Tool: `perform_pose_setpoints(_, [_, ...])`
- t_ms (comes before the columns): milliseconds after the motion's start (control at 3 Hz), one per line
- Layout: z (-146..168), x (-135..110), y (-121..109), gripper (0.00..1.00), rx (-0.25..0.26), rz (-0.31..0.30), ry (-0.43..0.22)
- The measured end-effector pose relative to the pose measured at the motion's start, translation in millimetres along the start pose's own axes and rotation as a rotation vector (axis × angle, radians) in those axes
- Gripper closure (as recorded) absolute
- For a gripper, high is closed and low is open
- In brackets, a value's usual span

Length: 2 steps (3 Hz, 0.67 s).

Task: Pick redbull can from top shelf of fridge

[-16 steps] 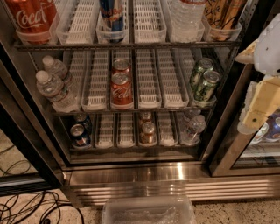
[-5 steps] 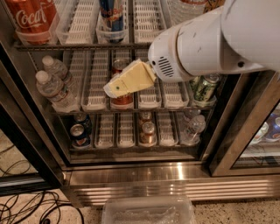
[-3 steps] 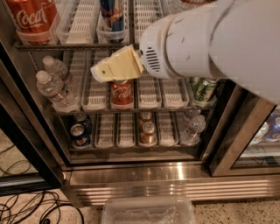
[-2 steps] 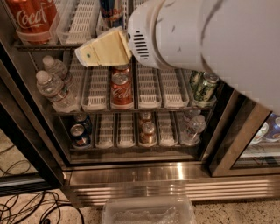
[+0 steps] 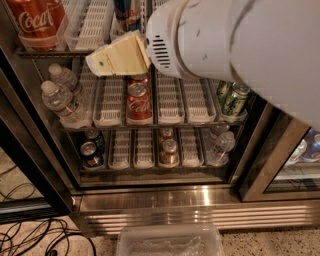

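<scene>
In front of the racks, the hand point(image 5: 119, 56) is holding still; the redbull can point(image 5: 128, 10) is sitting just above it on the top shelf point(image 5: 95, 25). Spread or pressed together: cannot tell.

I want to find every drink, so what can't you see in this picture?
- redbull can: camera view, top cut off by the upper edge, base behind the gripper.
- top shelf, right part: hidden behind the white arm.
- bottom-rack cans: labels too small to read.
</scene>
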State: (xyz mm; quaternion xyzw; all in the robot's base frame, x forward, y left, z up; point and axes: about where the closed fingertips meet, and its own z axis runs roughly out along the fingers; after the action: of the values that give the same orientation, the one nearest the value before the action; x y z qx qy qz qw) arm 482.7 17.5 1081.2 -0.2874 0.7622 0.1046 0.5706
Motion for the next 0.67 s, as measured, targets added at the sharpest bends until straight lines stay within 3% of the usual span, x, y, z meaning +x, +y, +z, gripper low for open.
perform_pose_setpoints(333, [0, 0, 0, 0.00, 0.000, 0.000, 0.000])
perform_pose_setpoints(667, [5, -13, -1, 0.03, 0.029, -0.029, -0.066])
